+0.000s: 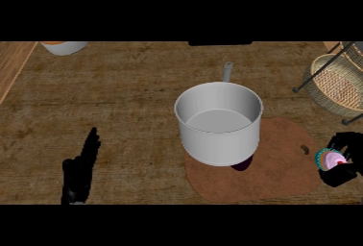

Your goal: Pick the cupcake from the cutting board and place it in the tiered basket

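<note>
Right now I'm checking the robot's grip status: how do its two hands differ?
The right robot hand is curled around the cupcake, just off the cutting board's right edge; the left robot hand holds nothing. The left robot hand's fingers are straight and point up, resting at the lower left of the counter; the right one sits below the tiered basket. Both are black.

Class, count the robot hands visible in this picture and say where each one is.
2. The left hand is at the lower left over the counter, fingers straight and upward. The right hand is at the right edge beside the cutting board, curled round the cupcake.
</note>
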### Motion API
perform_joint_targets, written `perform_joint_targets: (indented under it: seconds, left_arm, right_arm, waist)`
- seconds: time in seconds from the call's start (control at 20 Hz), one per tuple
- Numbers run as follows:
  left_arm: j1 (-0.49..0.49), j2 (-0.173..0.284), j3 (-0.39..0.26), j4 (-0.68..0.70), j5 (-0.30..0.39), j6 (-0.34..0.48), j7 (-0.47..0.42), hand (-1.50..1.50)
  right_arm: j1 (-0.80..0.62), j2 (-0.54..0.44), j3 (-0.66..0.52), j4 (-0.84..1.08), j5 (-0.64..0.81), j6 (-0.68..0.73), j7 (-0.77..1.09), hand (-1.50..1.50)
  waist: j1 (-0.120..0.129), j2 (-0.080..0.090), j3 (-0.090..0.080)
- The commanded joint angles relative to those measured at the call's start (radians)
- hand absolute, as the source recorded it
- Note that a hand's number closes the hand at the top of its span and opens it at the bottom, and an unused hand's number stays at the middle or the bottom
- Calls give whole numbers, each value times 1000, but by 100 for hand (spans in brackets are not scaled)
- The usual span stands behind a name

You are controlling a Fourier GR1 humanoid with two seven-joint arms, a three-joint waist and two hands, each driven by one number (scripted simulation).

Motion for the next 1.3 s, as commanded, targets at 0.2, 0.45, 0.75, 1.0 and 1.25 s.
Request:
perform_joint_targets:
  seconds: [0.2, 0.45, 0.75, 1.0, 1.25]
  left_arm:
    - [22, -16, -10, -36, -12, 25, 21, 0]
    - [21, -12, -3, -4, -11, 19, 19, 0]
    - [58, -6, -17, -37, -13, -2, 0, 0]
    - [-68, -6, 18, 81, -6, -19, -17, 0]
    - [-55, -42, -15, 78, -32, -2, -23, 0]
  right_arm:
    - [102, -173, -418, 83, -295, -46, -304, 150]
    - [137, -220, -639, -71, -475, -9, -288, 150]
    - [217, -326, -841, -229, -502, 42, -290, 150]
    - [145, -334, -900, -252, -500, 98, -208, 150]
    - [5, -449, -868, -160, -493, 145, -114, 150]
  waist:
    - [-2, -3, -1]
    - [-26, -9, -5]
    - [0, -4, -4]
    - [22, 3, -3]
    - [32, 5, -3]
